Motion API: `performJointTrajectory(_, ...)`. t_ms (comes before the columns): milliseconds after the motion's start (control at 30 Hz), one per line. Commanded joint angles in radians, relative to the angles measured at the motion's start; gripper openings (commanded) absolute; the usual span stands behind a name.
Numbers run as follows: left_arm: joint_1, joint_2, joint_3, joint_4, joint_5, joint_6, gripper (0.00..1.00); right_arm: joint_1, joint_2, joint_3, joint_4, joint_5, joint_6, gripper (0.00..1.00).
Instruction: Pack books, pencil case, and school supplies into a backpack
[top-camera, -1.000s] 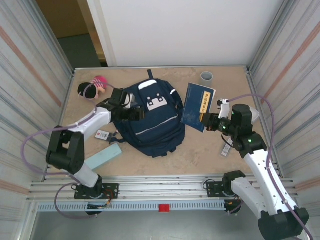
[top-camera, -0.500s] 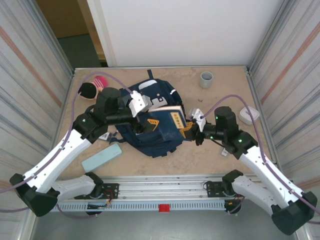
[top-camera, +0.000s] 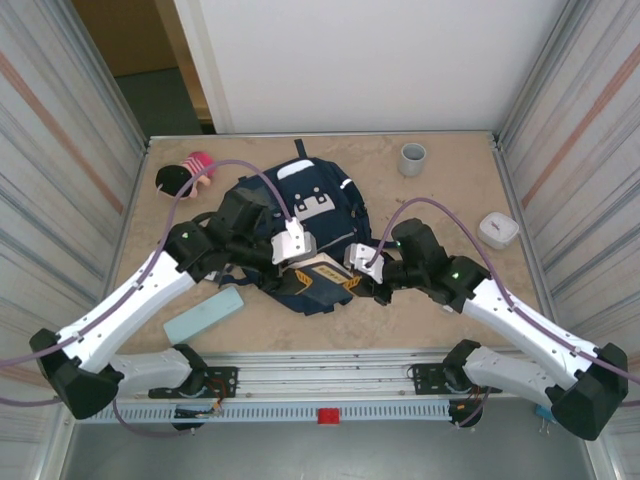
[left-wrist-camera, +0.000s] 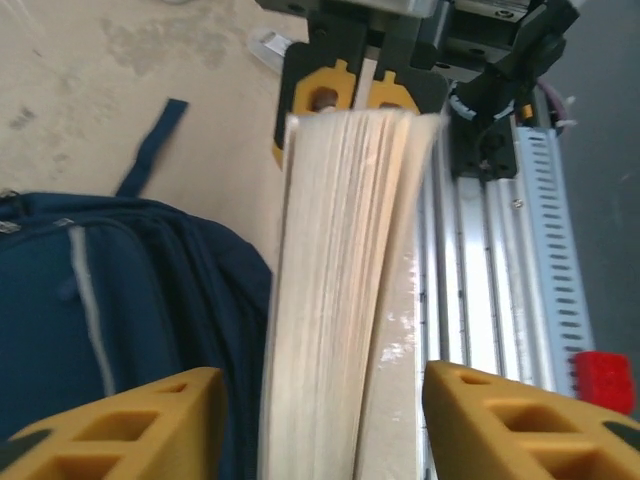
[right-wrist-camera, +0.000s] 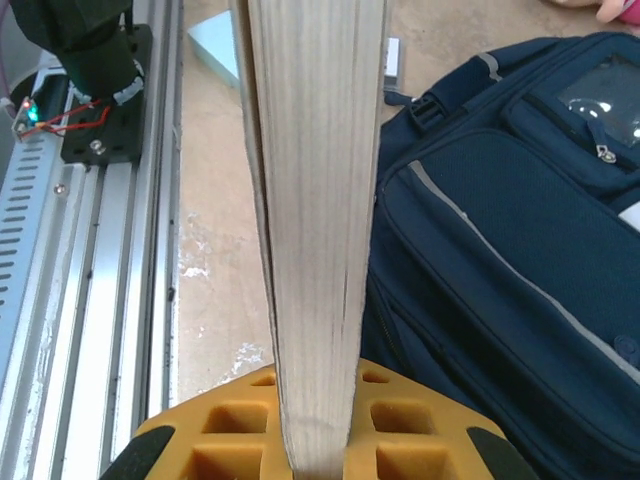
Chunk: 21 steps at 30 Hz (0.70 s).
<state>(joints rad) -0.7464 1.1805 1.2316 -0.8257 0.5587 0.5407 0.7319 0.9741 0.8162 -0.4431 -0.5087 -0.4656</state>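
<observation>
The navy backpack (top-camera: 310, 215) lies flat mid-table. At its near edge the book (top-camera: 323, 273) is held on edge, pale pages up. My right gripper (top-camera: 357, 263) is shut on the book's right end; in the right wrist view the yellow pads (right-wrist-camera: 240, 425) clamp the page block (right-wrist-camera: 315, 200) with the backpack (right-wrist-camera: 520, 200) to its right. My left gripper (top-camera: 297, 250) straddles the other end. In the left wrist view its fingers (left-wrist-camera: 130, 420) stand either side of the book (left-wrist-camera: 340, 300) with a gap on each side. The mint pencil case (top-camera: 203, 312) lies at the front left.
A grey cup (top-camera: 412, 158) stands at the back. A rounded white box (top-camera: 497, 229) sits far right and a doll toy (top-camera: 185, 175) at the back left. The metal rail (top-camera: 320, 385) runs along the near edge. A small white piece (right-wrist-camera: 392, 58) lies by the pencil case (right-wrist-camera: 215, 35).
My right arm has carried the book down to the backpack's near edge. My left gripper has moved over to the book's other end and its jaws have narrowed around it.
</observation>
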Motion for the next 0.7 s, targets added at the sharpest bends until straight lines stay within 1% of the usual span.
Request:
performJointTrajectory(0,-0.007,0.017,0.04,-0.079,0.06,0.028,0.36,0.003,-0.012,0.052,0.055,0.013,-0.018,0.04)
performJointTrajectory(33,-0.008,0.016,0.039,-0.075,0.062,0.027,0.21,0.003,-0.019,0.054,0.078,0.017,0.005,0.08)
performJointTrajectory(67,-0.001,0.011,0.032,-0.063,0.063,0.02,0.1,-0.003,-0.03,0.052,0.102,0.02,0.037,0.18)
performJointTrajectory(100,0.01,0.004,0.023,-0.046,0.071,0.01,0.05,-0.015,-0.043,0.047,0.126,0.02,0.078,0.29)
performJointTrajectory(133,0.04,-0.01,0.001,-0.012,0.102,-0.01,0.03,-0.039,-0.063,0.031,0.165,0.017,0.14,0.42)
performJointTrajectory(167,0.085,-0.03,-0.029,0.042,0.158,-0.039,0.01,-0.076,-0.088,0.008,0.21,0.001,0.211,0.54)
performJointTrajectory(233,0.171,-0.073,-0.105,0.19,0.313,-0.139,0.0,-0.171,-0.141,-0.055,0.312,-0.09,0.35,0.64)
performJointTrajectory(267,0.207,-0.095,-0.146,0.297,0.391,-0.201,0.0,-0.242,-0.172,-0.099,0.381,-0.164,0.429,0.67)
performJointTrajectory(333,0.249,-0.132,-0.223,0.498,0.492,-0.338,0.0,-0.353,-0.224,-0.179,0.523,-0.269,0.591,0.71)
performJointTrajectory(367,0.258,-0.145,-0.254,0.58,0.517,-0.391,0.0,-0.402,-0.248,-0.216,0.595,-0.302,0.676,0.73)
performJointTrajectory(433,0.264,-0.153,-0.273,0.657,0.543,-0.448,0.0,-0.46,-0.272,-0.266,0.689,-0.344,0.798,0.76)
performJointTrajectory(533,0.267,-0.145,-0.271,0.727,0.56,-0.526,0.0,-0.476,-0.252,-0.285,0.761,-0.421,0.899,0.78)
performJointTrajectory(667,0.272,-0.128,-0.276,0.841,0.552,-0.656,0.0,-0.453,-0.187,-0.296,0.898,-0.53,1.023,0.78)
